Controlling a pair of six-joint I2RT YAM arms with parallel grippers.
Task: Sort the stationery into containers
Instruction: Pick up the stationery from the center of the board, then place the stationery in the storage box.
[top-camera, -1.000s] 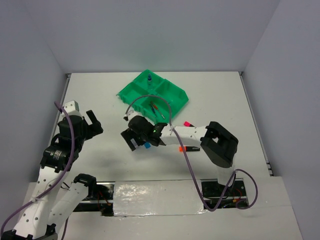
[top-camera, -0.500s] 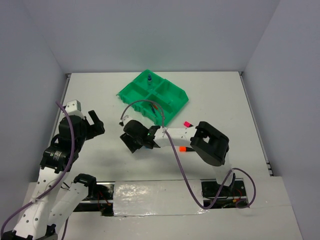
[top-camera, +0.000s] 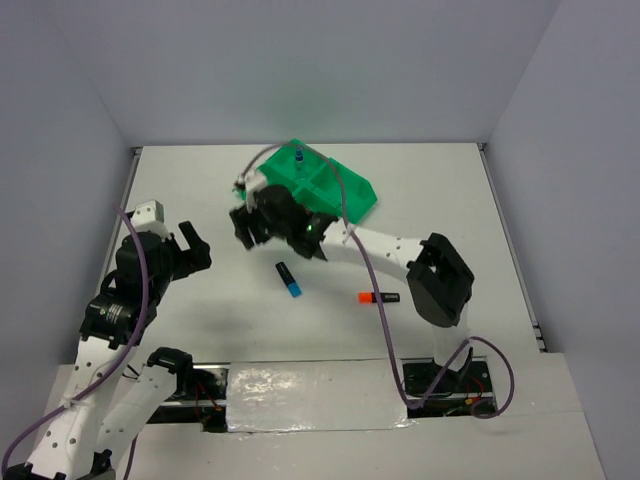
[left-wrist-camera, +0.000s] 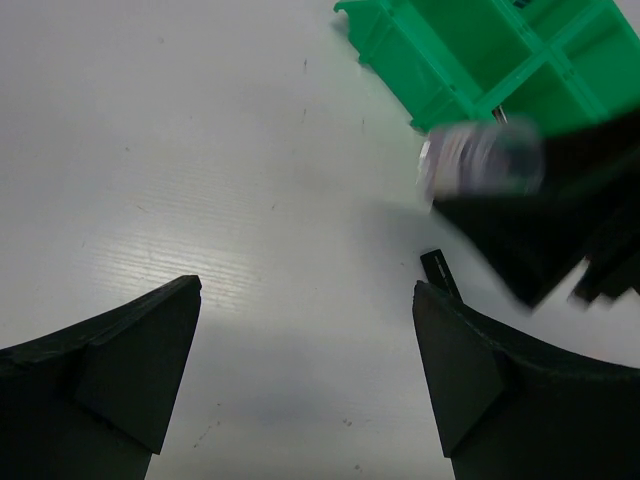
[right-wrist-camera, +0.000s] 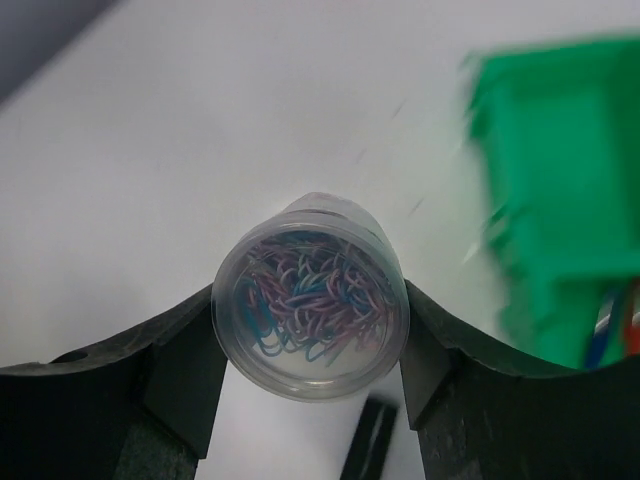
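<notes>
Nearest, on the left, the left gripper (left-wrist-camera: 306, 286) is held above the table (left-wrist-camera: 200, 150) with its jaws spread wide and nothing between them. Just beyond, near the middle of the table, a blue-capped highlighter (top-camera: 290, 280) is laid flat. To its right, well apart, an orange-capped highlighter (top-camera: 377, 297) is laid near the right arm's elbow. Further out, the right arm is stretched leftward across the table. The right gripper (right-wrist-camera: 312, 310) is clamped on the tin (right-wrist-camera: 310, 297), which is gripped by its round sides between the two fingers (right-wrist-camera: 180, 370). Through the tin's clear end, coloured paper clips are seen. The tin appears lifted off the table, just beside the near-left edge of the tray (top-camera: 350, 200), and is not over any compartment. Blue and red pens (right-wrist-camera: 612, 322) are seen in a compartment close to the gripper. Which one cannot be told, as part of the tray is hidden by the arm. Farthest, the bottle (top-camera: 298, 156) is stood upright in the tray's far corner compartment.
</notes>
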